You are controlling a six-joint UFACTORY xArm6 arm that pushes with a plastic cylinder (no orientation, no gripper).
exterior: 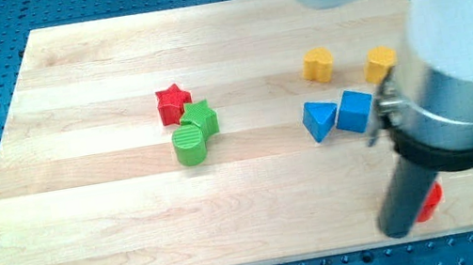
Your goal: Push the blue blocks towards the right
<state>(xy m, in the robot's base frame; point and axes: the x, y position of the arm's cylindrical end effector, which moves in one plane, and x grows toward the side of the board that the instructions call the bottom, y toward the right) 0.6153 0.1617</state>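
A blue triangular block and a blue cube lie side by side, touching, right of the board's middle. My arm comes down from the view's top right and covers much of that side. The dark rod ends at my tip near the board's bottom edge, below and a little right of the blue cube and well apart from both blue blocks. A red block sits just right of the rod, partly hidden by it.
Two yellow blocks lie above the blue ones. A red star, a green star and a green cylinder cluster left of centre. The wooden board ends close below my tip.
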